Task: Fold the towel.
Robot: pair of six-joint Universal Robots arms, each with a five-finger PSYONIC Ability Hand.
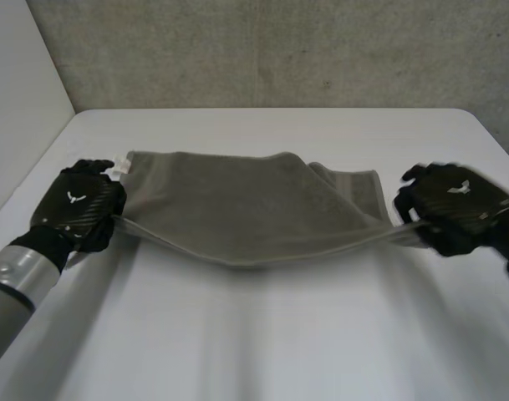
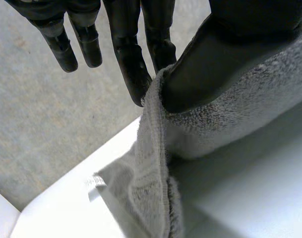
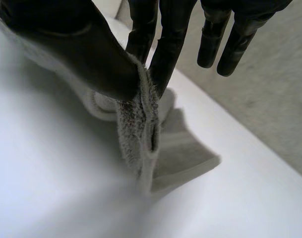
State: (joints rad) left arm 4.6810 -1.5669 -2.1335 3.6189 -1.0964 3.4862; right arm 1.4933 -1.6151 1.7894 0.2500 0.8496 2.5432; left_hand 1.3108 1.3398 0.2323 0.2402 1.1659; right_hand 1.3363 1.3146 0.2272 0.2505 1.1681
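Grey towel [image 1: 237, 209] at centre of table [image 1: 262, 342], far edge lying flat, near edge lifted and sagging. L hand [image 1: 77, 209] at 9 o'clock and R hand [image 1: 455, 207] at 3 o'clock each pinch a near corner btwn thumb and fingers.

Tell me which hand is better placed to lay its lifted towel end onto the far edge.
Left, marginally. The left hand pinches the towel close beside its far corner; the right hand, also pinching, sits out past the far corner there and would likely have to swing inward. Both should move together.
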